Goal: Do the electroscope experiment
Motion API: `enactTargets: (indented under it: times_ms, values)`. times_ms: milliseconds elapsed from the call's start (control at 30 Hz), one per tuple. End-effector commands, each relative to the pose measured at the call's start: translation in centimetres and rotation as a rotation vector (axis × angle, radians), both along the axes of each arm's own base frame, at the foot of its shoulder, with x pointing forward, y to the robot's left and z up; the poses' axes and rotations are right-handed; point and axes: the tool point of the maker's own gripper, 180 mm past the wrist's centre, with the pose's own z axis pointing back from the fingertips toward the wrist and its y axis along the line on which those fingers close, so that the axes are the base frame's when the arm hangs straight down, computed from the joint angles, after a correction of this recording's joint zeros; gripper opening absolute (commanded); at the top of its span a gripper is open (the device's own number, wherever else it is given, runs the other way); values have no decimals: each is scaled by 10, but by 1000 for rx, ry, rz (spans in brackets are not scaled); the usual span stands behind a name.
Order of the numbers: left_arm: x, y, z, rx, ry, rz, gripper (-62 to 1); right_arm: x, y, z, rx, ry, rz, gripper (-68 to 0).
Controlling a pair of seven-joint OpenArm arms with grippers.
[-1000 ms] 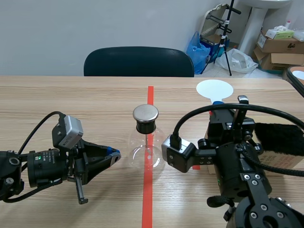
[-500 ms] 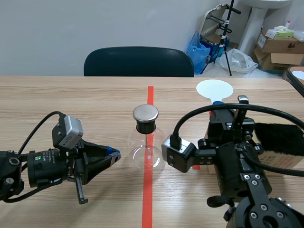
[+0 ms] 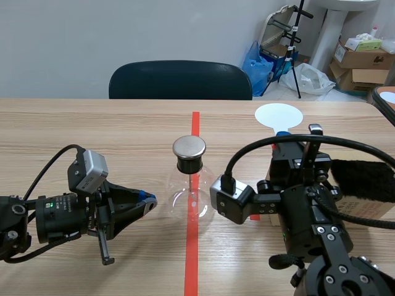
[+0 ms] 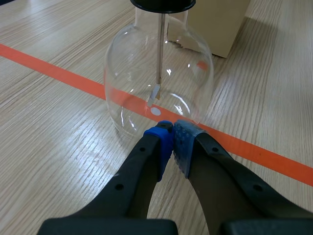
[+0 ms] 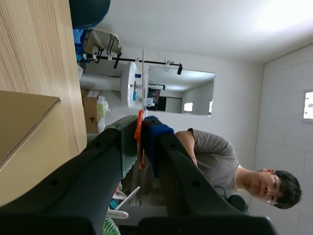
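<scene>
The flask (image 3: 190, 194) stands upright on the tabletop (image 3: 92, 129) over the red line, with its rod running straight down from the metal cap (image 3: 189, 147) into the bulb. The left pincer (image 4: 172, 128) lies low and level just beside the bulb, pads pressed together on nothing. The right pincer (image 5: 139, 128), on the flask's other side, pinches the handle of a flat white round disc.
</scene>
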Motion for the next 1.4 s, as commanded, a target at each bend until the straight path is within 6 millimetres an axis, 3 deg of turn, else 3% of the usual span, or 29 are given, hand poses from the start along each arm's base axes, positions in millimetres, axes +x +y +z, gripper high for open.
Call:
enactTargets:
  times_ms: [0, 500, 733, 1067, 1367]
  values:
    - [5, -4, 11, -37, -24, 5, -567, 4, 0, 10, 8, -35, 0, -664]
    - [5, -4, 11, -37, -24, 5, -567, 3, -1, 12, 17, -44, -1, -662]
    - [5, -4, 11, -37, -24, 5, -567, -3, -18, 26, 45, -82, -6, -662]
    - [5, 1, 11, -31, -28, 8, -567, -26, -44, 27, 43, -100, 22, -662]
    - [-5, 34, 39, -82, -100, 15, -567, -51, -71, 38, 47, -175, 50, -662]
